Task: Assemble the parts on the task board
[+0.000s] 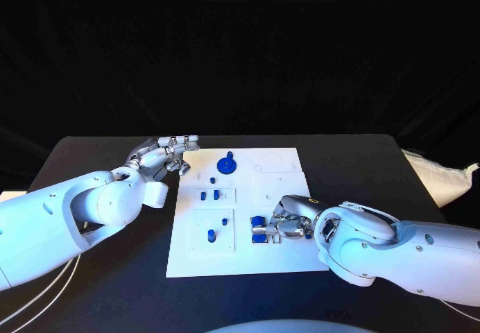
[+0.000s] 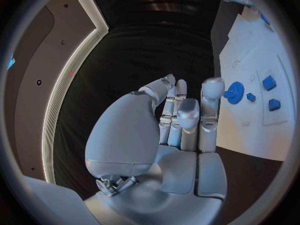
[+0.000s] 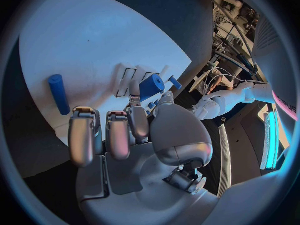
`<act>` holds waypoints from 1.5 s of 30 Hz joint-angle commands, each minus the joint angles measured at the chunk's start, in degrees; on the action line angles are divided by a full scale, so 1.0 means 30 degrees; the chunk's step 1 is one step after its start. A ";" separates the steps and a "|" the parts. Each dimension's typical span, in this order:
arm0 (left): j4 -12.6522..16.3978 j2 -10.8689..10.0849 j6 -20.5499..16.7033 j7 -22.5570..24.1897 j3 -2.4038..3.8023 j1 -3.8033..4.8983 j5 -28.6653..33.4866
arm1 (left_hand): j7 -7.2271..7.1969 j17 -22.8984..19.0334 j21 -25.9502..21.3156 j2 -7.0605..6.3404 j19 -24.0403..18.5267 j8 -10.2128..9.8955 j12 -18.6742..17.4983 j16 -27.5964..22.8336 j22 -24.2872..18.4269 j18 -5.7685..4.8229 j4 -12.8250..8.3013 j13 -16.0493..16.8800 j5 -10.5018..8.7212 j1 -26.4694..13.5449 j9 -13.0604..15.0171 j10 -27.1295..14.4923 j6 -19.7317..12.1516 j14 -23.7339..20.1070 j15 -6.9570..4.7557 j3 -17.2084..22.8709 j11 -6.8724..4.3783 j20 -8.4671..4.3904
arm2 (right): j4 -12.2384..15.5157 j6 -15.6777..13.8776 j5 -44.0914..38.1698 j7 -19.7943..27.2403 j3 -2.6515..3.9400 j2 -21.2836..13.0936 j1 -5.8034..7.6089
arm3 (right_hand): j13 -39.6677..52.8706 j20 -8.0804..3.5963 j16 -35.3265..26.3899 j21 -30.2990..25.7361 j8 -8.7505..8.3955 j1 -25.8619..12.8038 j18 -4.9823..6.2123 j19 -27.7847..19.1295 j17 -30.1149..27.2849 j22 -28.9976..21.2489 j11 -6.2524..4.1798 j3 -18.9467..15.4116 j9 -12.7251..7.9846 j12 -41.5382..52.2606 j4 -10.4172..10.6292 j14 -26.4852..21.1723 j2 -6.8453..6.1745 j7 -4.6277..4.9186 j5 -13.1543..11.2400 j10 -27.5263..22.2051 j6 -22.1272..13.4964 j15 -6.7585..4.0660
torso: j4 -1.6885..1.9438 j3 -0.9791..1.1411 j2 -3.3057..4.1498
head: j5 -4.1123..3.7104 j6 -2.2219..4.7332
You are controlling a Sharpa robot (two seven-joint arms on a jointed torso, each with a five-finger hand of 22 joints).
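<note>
Right hand [image 1: 285, 223], smooth silver, pinches blocky blue part [image 1: 260, 229] on flat white task board [image 1: 240, 257]; left hand [image 1: 165, 156] empty, fingers loosely apart.

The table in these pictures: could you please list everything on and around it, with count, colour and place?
Table: one, black, under everything.
Task board: one, white, in the middle of the table.
Gear-shaped part: one, blue, at the board's far end, near the left hand.
Small parts in the outlined panels: several, blue, on the board's left half; too small to count surely.
Block part: blue, at the right hand's fingertips; whether it is held or just touched I cannot tell.
Cylinder part: one, blue, lying on the board near the right hand.
Padded bag: one, white, at the table's right edge.
Left hand: silver, at the board's far left corner, holding nothing, fingers apart.
Right hand: silver, over the board's near right part.
</note>
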 commanded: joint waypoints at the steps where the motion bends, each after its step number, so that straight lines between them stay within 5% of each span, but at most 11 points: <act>1: 0.0031 0.0016 0.0389 0.0042 0.0011 -0.0001 -0.0055 | 0.0003 -0.0018 -0.0115 0.0143 0.0009 0.0110 0.0114 -0.0020 -0.0013 0.0251 -0.0127 0.0024 0.0023 0.0104 -0.0002 -0.0132 -0.0118 -0.0096 0.0005 -0.0022 -0.0048 0.0075 | 0.0084 0.0356 -0.0888 -0.0114 -0.0002 -0.0015 -0.0028 | 0.0136 -0.0127 -0.0095 -0.0030 -0.0099 0.0664 -0.0354 -0.0044 0.1770 0.0026 0.0082 0.0109 0.0207 -0.0063 -0.0204 0.1349 -0.0038 -0.0002 0.0519 0.0047 -0.0148 0.0130 | -0.0002 -0.0008 0.0013 | -0.0015 -0.0040; 6: 0.0032 0.0015 0.0429 0.0026 0.0010 -0.0013 -0.0055 | 0.0003 -0.0018 -0.0115 0.0143 0.0009 0.0110 0.0114 -0.0020 -0.0013 0.0251 -0.0127 0.0024 0.0023 0.0104 -0.0002 -0.0132 -0.0118 -0.0096 0.0005 -0.0022 -0.0048 0.0075 | 0.0099 0.0594 -0.0996 -0.0188 -0.0002 0.0009 -0.0030 | 0.0418 -0.0157 0.0061 0.0076 -0.0115 0.4102 -0.0400 0.0066 0.2046 0.0268 0.0049 0.1170 0.0564 0.0100 -0.1764 0.1406 0.0417 -0.0027 0.0238 0.0158 -0.0228 0.0101 | 0.0018 -0.0004 0.0006 | 0.0002 -0.0094; 11: 0.0038 0.0010 0.0448 0.0003 0.0009 -0.0021 -0.0055 | 0.0003 -0.0018 -0.0115 0.0143 0.0009 0.0110 0.0114 -0.0020 -0.0013 0.0251 -0.0127 0.0024 0.0023 0.0104 -0.0002 -0.0132 -0.0118 -0.0096 0.0005 -0.0022 -0.0048 0.0075 | 0.0052 0.0760 -0.1174 -0.0239 -0.0002 0.0079 -0.0031 | 0.0502 -0.0176 0.0110 0.0097 -0.0125 0.5940 -0.0412 0.0084 0.2138 0.0327 0.0013 0.1886 0.0768 0.0088 -0.2889 0.1419 0.0737 -0.0057 -0.0285 0.0175 -0.0282 0.0071 | 0.0043 -0.0014 0.0009 | 0.0005 -0.0128; 19: 0.0058 -0.0038 0.0445 -0.0014 0.0009 -0.0026 -0.0055 | 0.0003 -0.0018 -0.0115 0.0143 0.0009 0.0110 0.0114 -0.0020 -0.0013 0.0251 -0.0127 0.0024 0.0023 0.0104 -0.0002 -0.0132 -0.0118 -0.0096 0.0005 -0.0022 -0.0048 0.0075 | 0.0101 0.0464 -0.1159 -0.0189 -0.0001 0.0051 -0.0032 | 0.0552 -0.0160 0.0121 0.0094 -0.0151 0.5727 -0.0416 0.0079 0.2162 0.0331 0.0062 0.1876 0.0887 0.0073 -0.2807 0.1421 0.0774 0.0001 -0.0311 0.0195 -0.0296 0.0106 | -0.0007 -0.0013 0.0002 | 0.0031 -0.0205; 26: 0.0064 -0.0081 0.0423 -0.0026 0.0008 -0.0026 -0.0055 | 0.0003 -0.0018 -0.0115 0.0143 0.0009 0.0110 0.0114 -0.0020 -0.0013 0.0251 -0.0127 0.0024 0.0023 0.0104 -0.0002 -0.0132 -0.0118 -0.0096 0.0005 -0.0022 -0.0048 0.0075 | 0.0506 -0.0682 0.0256 0.1109 0.0018 -0.0750 -0.0014 | 0.0383 -0.0083 -0.0053 0.0006 -0.0370 0.4219 -0.0382 -0.0011 0.1883 0.0182 0.0169 0.0816 0.1033 -0.0342 -0.1795 0.1356 -0.0047 0.0115 0.1147 0.0052 -0.0567 0.0195 | 0.0001 -0.0014 -0.0023 | -0.0045 -0.0201; 32: 0.0053 -0.0103 0.0370 -0.0032 0.0006 -0.0026 -0.0056 | 0.0003 -0.0018 -0.0115 0.0143 0.0009 0.0110 0.0114 -0.0020 -0.0013 0.0251 -0.0127 0.0024 0.0023 0.0104 -0.0002 -0.0132 -0.0118 -0.0096 0.0005 -0.0022 -0.0048 0.0075 | 0.0978 -0.1389 0.3591 0.4151 0.0042 -0.2463 0.0471 | -0.0208 0.0262 -0.0287 -0.0389 -0.1597 0.4921 -0.0244 -0.0418 0.1560 -0.0503 0.0741 0.0766 0.0678 -0.1422 -0.1790 0.1273 0.0092 0.0803 0.1708 -0.0552 -0.2250 0.0648 | -0.0061 -0.0010 -0.0007 | -0.0205 -0.0118; 38: 0.0008 -0.0045 0.0393 -0.0019 0.0005 -0.0027 -0.0057 | 0.0003 -0.0018 -0.0115 0.0143 0.0009 0.0110 0.0114 -0.0020 -0.0013 0.0251 -0.0127 0.0024 0.0023 0.0104 -0.0002 -0.0132 -0.0118 -0.0096 0.0005 -0.0022 -0.0048 0.0075 | 0.1028 -0.0380 0.3823 0.4768 0.0039 -0.4073 0.1129 | -0.0703 0.0423 -0.0301 -0.0489 -0.2032 0.6826 -0.0200 -0.0513 0.1588 -0.0644 0.0884 0.1395 0.0444 -0.2258 -0.2876 0.1270 0.0522 0.0989 0.1831 -0.0961 -0.2388 0.0781 | -0.0207 0.0021 -0.0043 | -0.0189 -0.0088; 45: -0.0032 0.0052 0.0464 -0.0002 0.0005 -0.0080 -0.0059 | 0.0003 -0.0018 -0.0115 0.0143 0.0009 0.0110 0.0114 -0.0020 -0.0013 0.0251 -0.0127 0.0024 0.0023 0.0104 -0.0002 -0.0132 -0.0118 -0.0096 0.0005 -0.0022 -0.0048 0.0075 | 0.0717 0.1154 0.0579 0.3359 0.0000 -0.4694 0.1296 | -0.1078 0.0467 -0.0367 -0.0534 -0.2140 0.7177 -0.0186 -0.0550 0.1502 -0.0711 0.0896 0.1528 0.0336 -0.2835 -0.3125 0.1248 0.0622 0.0998 0.1881 -0.1180 -0.2268 0.0808 | -0.0355 0.0118 -0.0096 | -0.0285 -0.0032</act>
